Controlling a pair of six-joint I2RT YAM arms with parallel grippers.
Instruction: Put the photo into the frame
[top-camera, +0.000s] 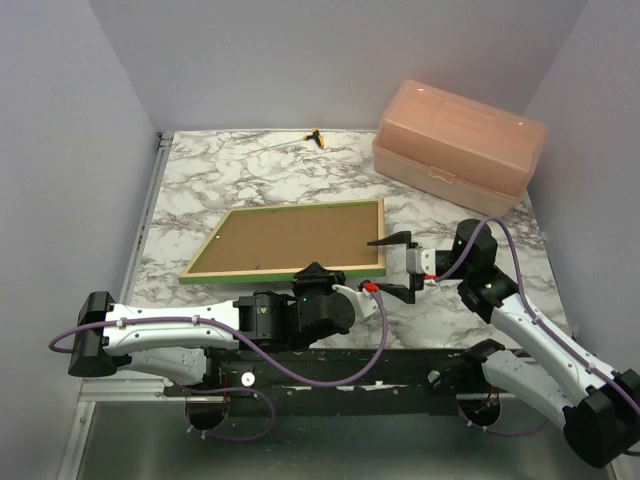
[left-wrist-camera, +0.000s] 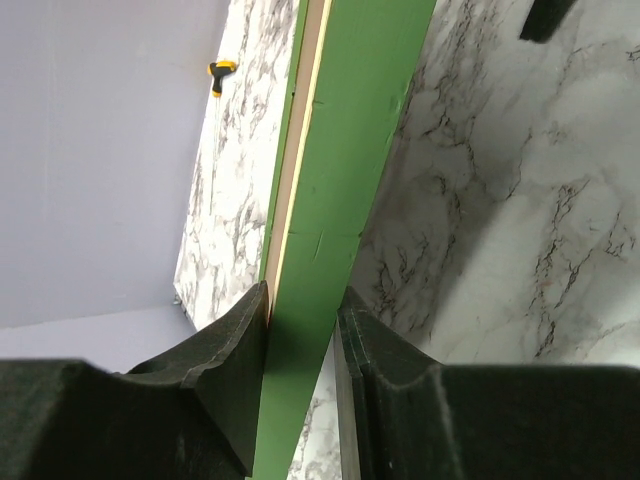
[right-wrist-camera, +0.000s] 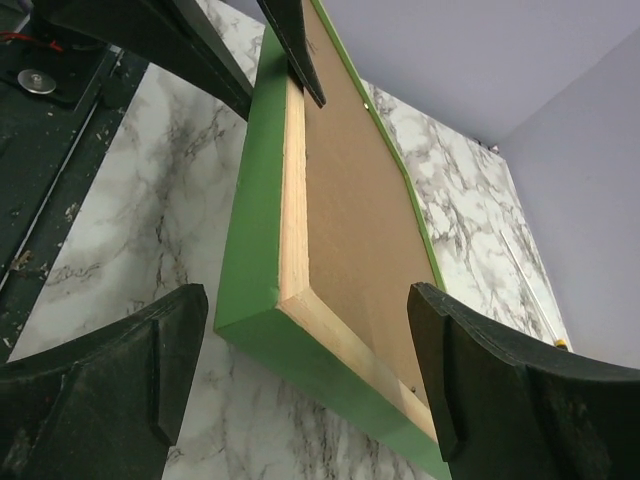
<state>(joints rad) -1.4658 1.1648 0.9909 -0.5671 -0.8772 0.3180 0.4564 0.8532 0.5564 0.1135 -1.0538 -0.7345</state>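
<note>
1. Table (top-camera: 200, 180): marble top, carries the box and tool below.
2. Frame (left-wrist-camera: 340, 200): held tilted above table centre, bare-wood back up, green front down.
3. Panel (top-camera: 290, 238): brown hardboard, seated inside the frame rails.
4. Box (top-camera: 460, 145): pink, lid closed, at 1 o'clock from the frame, well apart.
5. Tool (top-camera: 316, 136): small, yellow and black, at 12 o'clock near the far edge.

Task status: the photo is not in view. Whether it lies under the panel cannot be told. If it does, insertion is judged done, with only release and any flip left. If not, the panel must come out first.

Left gripper (left-wrist-camera: 305, 320): narrow, both pads pressed on the frame's 6 o'clock rail.

Right gripper (top-camera: 395, 266): wide, jaws straddling the frame's 4 o'clock corner. It touches and holds nothing.
</note>
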